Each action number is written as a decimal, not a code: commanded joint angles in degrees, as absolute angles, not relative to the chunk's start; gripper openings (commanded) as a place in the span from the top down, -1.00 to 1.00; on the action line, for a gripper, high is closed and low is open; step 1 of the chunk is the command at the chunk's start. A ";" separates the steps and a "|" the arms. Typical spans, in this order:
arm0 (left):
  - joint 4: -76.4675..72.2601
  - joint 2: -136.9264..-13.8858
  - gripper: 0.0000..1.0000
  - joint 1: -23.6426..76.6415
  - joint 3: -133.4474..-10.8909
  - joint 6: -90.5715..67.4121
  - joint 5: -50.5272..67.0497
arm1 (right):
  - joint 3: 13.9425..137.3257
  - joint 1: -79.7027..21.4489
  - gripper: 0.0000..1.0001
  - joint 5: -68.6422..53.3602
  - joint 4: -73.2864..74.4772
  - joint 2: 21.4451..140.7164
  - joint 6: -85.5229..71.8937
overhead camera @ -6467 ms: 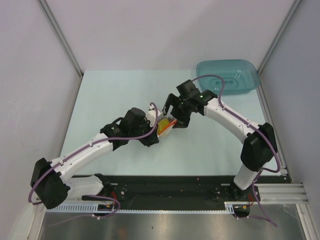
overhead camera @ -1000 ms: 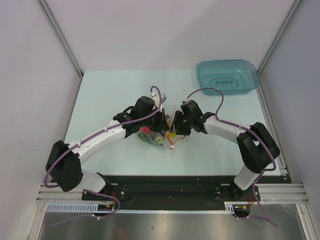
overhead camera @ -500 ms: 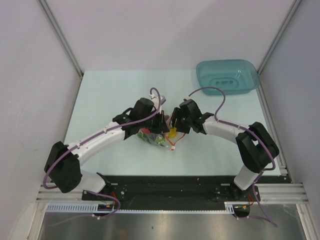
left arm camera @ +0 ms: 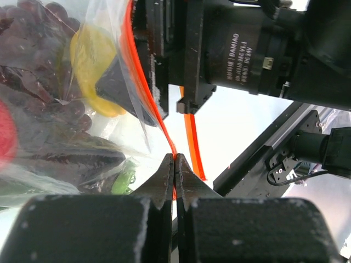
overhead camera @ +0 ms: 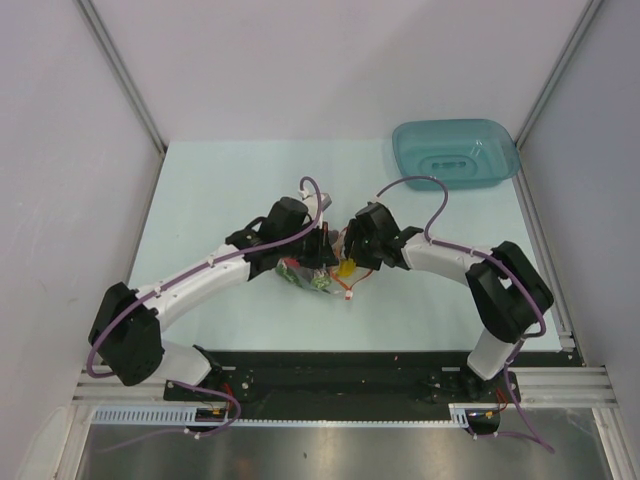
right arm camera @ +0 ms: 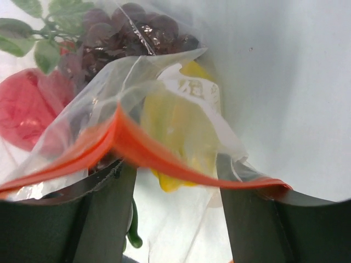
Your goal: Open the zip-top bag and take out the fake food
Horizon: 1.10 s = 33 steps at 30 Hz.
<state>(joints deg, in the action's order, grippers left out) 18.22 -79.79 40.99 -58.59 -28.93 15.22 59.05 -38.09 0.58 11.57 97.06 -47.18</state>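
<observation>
**Tabletop** [overhead camera: 230, 190]: pale surface; both arms meet near its middle.

**Zip-top bag** [overhead camera: 303, 275]: clear crinkly pouch lying on the tabletop between the two pincers, just in front of them. Its orange-red zipper strip [right arm camera: 137, 148] is lifted and parted, and runs across both right-hand fingers in the right wrist view.

**Left pincer** [left arm camera: 175, 163]: shut tight, the fingertips pinching one edge of the zipper strip. The clear film fans away from the grip.

**Right pincer** [right arm camera: 174, 164]: jaws spread apart at the bag's mouth and clamped on nothing. The strip drapes over the fingers [right arm camera: 104, 213]. In the left wrist view one dark fingertip shows through the film, next to the lemon-like piece. Whether either finger touches the food cannot be told.

**Fake food**, all seen through the film:
- Yellow lemon-like piece [right arm camera: 175, 131]: nearest the mouth, showing in the gap between the right fingers.
- Dark purple grape bunch [right arm camera: 131, 33]: deeper in, beyond the yellow piece.
- Red round fruit [right arm camera: 27, 115]: beside the grapes.
- Green leaves [right arm camera: 38, 22]: at the far end of the bag.
- Slim green vegetable [right arm camera: 134, 233]: low down, by one right finger.

**Teal translucent tray** [overhead camera: 500, 165]: far right corner of the tabletop, well apart from the bag.
</observation>
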 commanded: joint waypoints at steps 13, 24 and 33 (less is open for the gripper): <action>16.79 -79.19 1.00 41.31 -56.69 -29.71 15.03 | 59.24 -38.49 0.63 1.23 7.81 99.42 -46.85; 18.99 -77.09 1.00 41.13 -55.81 -24.26 10.11 | 61.26 -34.37 1.00 -22.75 15.46 91.32 -45.18; 19.51 -73.13 1.00 41.13 -56.34 -21.45 6.07 | 62.14 -32.88 1.00 -34.01 27.06 80.78 -41.75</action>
